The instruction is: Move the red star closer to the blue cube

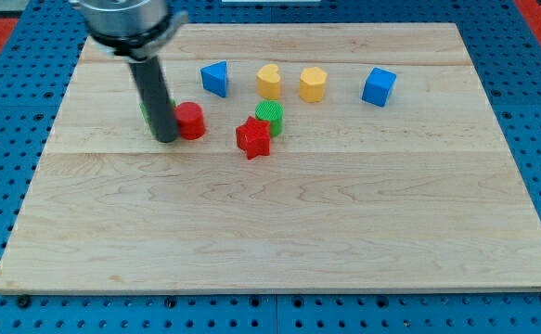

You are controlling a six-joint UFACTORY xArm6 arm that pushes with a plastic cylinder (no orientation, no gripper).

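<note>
The red star [252,138] lies left of the board's middle, touching a green cylinder [270,117] just above and to its right. The blue cube [379,86] sits far off toward the view's upper right. My tip [166,138] rests on the board well to the left of the red star, right beside a red cylinder [190,121] that stands between the tip and the star. The rod partly hides a green block [149,109] behind it.
A blue triangular block [215,79], a yellow heart [268,81] and a yellow hexagonal block [313,84] stand in a row along the view's top, to the left of the blue cube. The wooden board [279,232] sits on a blue pegboard.
</note>
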